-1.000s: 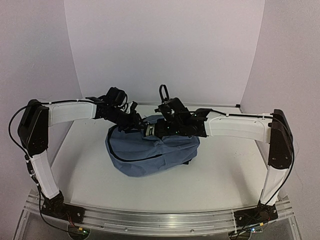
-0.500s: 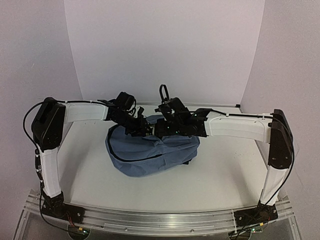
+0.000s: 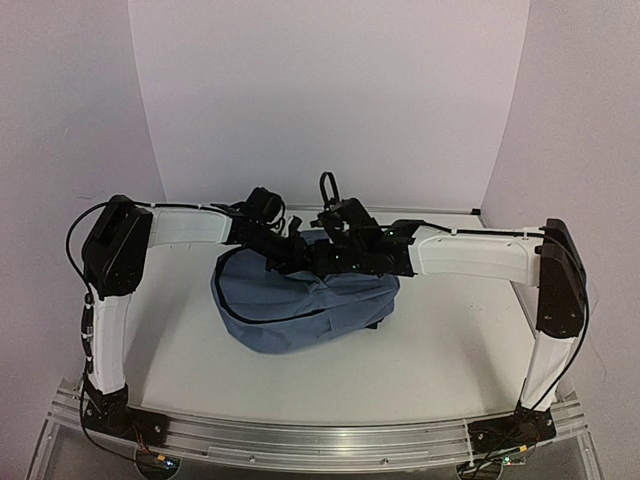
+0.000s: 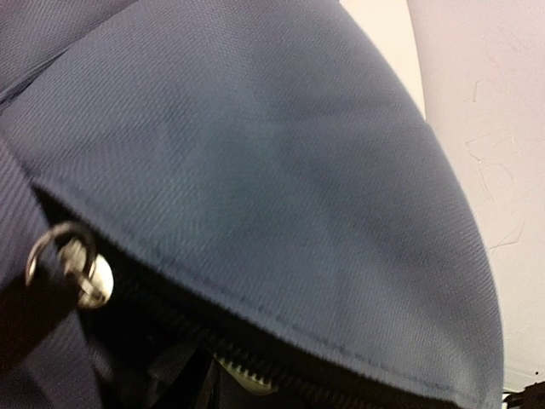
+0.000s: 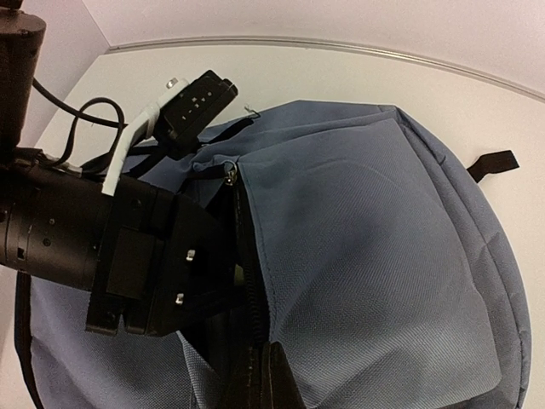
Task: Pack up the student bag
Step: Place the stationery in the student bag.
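Note:
The slate-blue student bag (image 3: 300,305) lies in the middle of the white table, its main zip open along the top. My right gripper (image 5: 274,379) is shut, pinching the black zip edge of the bag (image 5: 366,273) and holding the opening apart. My left gripper (image 3: 292,252) is pushed into that opening; its black body (image 5: 145,264) shows in the right wrist view, but its fingers are hidden inside. In the left wrist view blue fabric (image 4: 281,170) fills the frame, with a metal zip-pull ring (image 4: 64,260) and something pale (image 4: 247,375) inside the dark opening.
The table (image 3: 450,340) is walled at the back and on both sides. A black strap end (image 5: 492,164) sticks out from the bag's right side. An aluminium rail (image 3: 320,435) runs along the near edge between the arm bases.
My left arm has swung right and its gripper has gone deeper into the bag's opening. My right arm and the bag have stayed put.

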Tool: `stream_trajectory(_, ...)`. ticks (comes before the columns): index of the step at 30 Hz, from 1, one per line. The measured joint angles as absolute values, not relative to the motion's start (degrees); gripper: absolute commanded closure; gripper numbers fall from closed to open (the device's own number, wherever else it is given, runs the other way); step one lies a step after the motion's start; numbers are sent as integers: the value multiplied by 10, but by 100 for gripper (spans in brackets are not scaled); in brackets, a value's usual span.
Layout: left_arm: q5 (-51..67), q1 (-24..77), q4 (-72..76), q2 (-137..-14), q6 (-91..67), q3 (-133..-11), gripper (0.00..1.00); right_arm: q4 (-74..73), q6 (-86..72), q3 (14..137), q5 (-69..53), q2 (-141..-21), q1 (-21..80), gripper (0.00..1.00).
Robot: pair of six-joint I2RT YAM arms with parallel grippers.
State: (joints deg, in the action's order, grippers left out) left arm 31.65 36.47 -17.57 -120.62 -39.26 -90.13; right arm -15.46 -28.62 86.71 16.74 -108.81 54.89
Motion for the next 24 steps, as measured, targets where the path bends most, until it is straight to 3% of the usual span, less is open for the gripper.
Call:
stream_trajectory(6,319,374,-134,-1216,-412,-908,68,-138,-296,851,162,-1088,549,100)
stream_trajectory(13,305,382,-121,-1209,-402,-899,49,-133,-301,847,159,-1081,547,100)
stream_trajectory(24,221,383,-206,-998,-373,-764,33,-131,-298,831,113,-1070,546,100)
